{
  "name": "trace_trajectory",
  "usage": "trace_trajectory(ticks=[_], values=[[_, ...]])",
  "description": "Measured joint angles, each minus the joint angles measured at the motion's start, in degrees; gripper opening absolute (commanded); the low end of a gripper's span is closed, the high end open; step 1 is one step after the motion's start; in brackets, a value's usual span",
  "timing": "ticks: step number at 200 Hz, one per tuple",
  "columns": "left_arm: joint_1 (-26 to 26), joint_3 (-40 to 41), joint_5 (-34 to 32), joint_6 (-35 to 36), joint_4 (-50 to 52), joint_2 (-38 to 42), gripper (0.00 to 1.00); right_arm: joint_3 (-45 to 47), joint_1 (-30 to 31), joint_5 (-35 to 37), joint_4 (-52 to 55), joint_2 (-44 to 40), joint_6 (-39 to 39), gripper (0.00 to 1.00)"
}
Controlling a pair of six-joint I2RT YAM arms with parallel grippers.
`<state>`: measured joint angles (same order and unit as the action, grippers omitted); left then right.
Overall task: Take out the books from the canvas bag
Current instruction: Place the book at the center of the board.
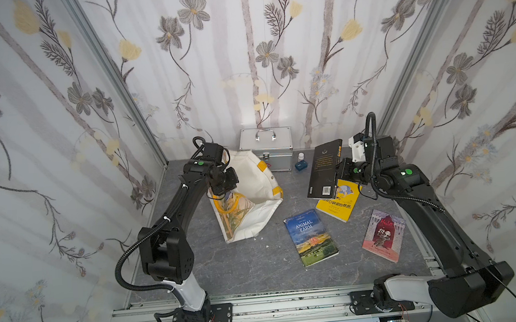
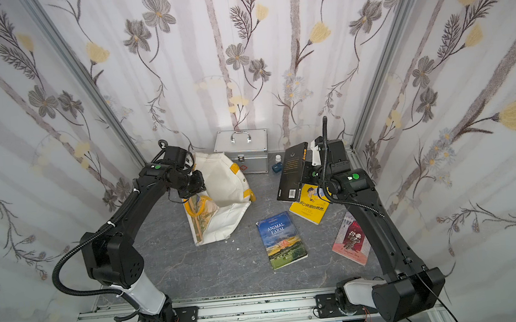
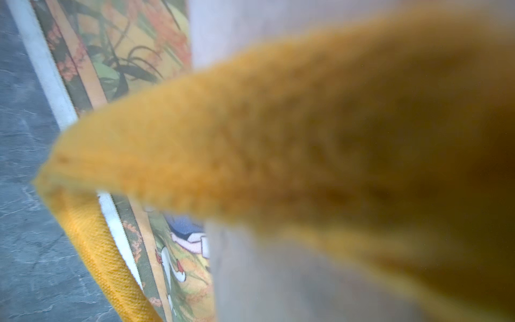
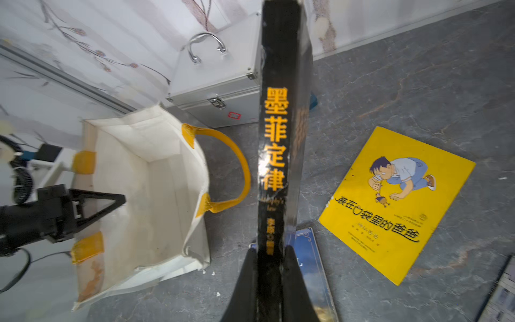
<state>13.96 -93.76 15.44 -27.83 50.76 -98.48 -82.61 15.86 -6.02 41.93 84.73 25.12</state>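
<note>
Aloft, right end effector (image 4: 271,252) clamps black book (image 4: 274,139).

Left arm comes up from lower left of frame, elbow bent. We see the left gripper (image 1: 227,186) closed, left of centre in both top views. right arm stretches up from lower right, wrist rolled sideways, right gripper (image 4: 271,252) clamped on the black book (image 4: 274,139) spine, right of centre.
</note>
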Motion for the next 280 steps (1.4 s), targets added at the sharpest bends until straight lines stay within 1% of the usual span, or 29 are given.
trace_trajectory(ticks=[22, 36, 51, 64, 72, 79, 87, 88, 91, 96, 103, 110, 126, 136, 165, 180, 191, 208, 238, 261, 280], values=[[-0.42, -0.35, -0.35, -0.02, 0.0, 0.0, 0.0, -4.52, 2.82, 5.66, 3.1, 6.82, -1.9, 0.0], [-0.44, -0.37, -0.26, -0.02, -0.09, 0.0, 0.0, -8.57, 5.22, 9.79, 5.18, 13.16, -3.06, 0.01], [-0.52, -0.37, -0.09, -0.07, -0.46, 0.0, 0.0, -14.82, 8.11, 13.75, 7.65, 22.03, -4.26, 0.02], [-0.68, -0.26, 0.37, -0.33, -0.87, 0.0, 0.0, -21.09, 10.1, 16.5, 9.84, 30.53, -5.29, 0.06], [-0.79, -0.09, 0.68, -0.5, -1.18, 0.0, 0.0, -25.49, 10.99, 17.07, 11.58, 36.2, -5.7, 0.13], [-0.9, -0.02, 0.76, -0.52, -1.22, 0.0, 0.0, -29.03, 11.5, 17.33, 12.48, 40.35, -6.12, 0.24], [-1.05, 0.02, 0.87, -0.66, -1.22, 0.0, 0.0, -33.24, 12.0, 16.52, 12.81, 44.68, -6.62, 0.43], [-1.07, 0.02, 0.9, -0.68, -1.22, 0.0, 0.0, -33.88, 12.09, 16.52, 12.85, 45.27, -6.73, 0.45], [-1.14, 0.02, 0.92, -0.66, -1.25, 0.04, 0.0, -35.04, 12.22, 16.17, 12.94, 46.38, -6.82, 0.53], [-1.25, 0.02, 1.09, -0.66, -1.25, 0.09, 0.0, -36.85, 12.48, 15.3, 13.46, 48.04, -6.93, 0.63], [-1.4, 0.04, 1.2, -0.66, -1.25, 0.2, 0.0, -38.75, 12.9, 12.57, 13.6, 49.81, -7.1, 0.69], [-1.64, 0.11, 1.33, -0.66, -1.25, 0.42, 0.0, -39.56, 13.27, 8.72, 13.2, 50.49, -7.19, 0.73], [-2.29, 0.13, 1.53, -0.63, -1.22, 0.92, 0.0, -39.74, 13.81, 0.76, 11.37, 49.62, -5.79, 0.78], [-2.82, 0.13, 1.55, -0.59, -1.22, 1.25, 0.0, -39.12, 13.84, -3.02, 8.83, 47.78, -4.39, 0.81], [-4.09, 0.13, 1.55, -0.44, -1.27, 1.7, 0.0, -38.12, 12.74, -8.52, 2.93, 40.33, -1.14, 0.81], [-4.57, 0.13, 1.57, -0.44, -1.27, 1.7, 0.0, -35.82, 11.34, -10.73, -0.13, 37.03, -0.2, 0.81], [-4.83, 0.13, 1.73, -0.46, -1.31, 1.7, 0.0, -32.46, 10.21, -10.95, -0.98, 34.97, 0.68, 0.81], [-5.51, 0.13, 2.49, -0.48, -1.81, 1.7, 0.0, -24.57, 8.48, -11.02, -1.9, 31.34, 1.05, 0.81], [-7.48, -0.24, 7.82, -2.8, -6.29, 1.05, 0.0, -7.72, 5.33, -12.17, -5.22, 22.58, 3.13, 0.81], [-9.22, -0.33, 13.55, -8.41, -14.8, -0.46, 0.0, 2.99, 2.51, -13.49, -9.31, 17.22, 6.27, 0.81], [-11.3, -0.52, 17.62, -14.51, -23.82, -2.82, 0.0, 7.5, 1.6, -13.79, -11.37, 14.69, 8.15, 0.81]])
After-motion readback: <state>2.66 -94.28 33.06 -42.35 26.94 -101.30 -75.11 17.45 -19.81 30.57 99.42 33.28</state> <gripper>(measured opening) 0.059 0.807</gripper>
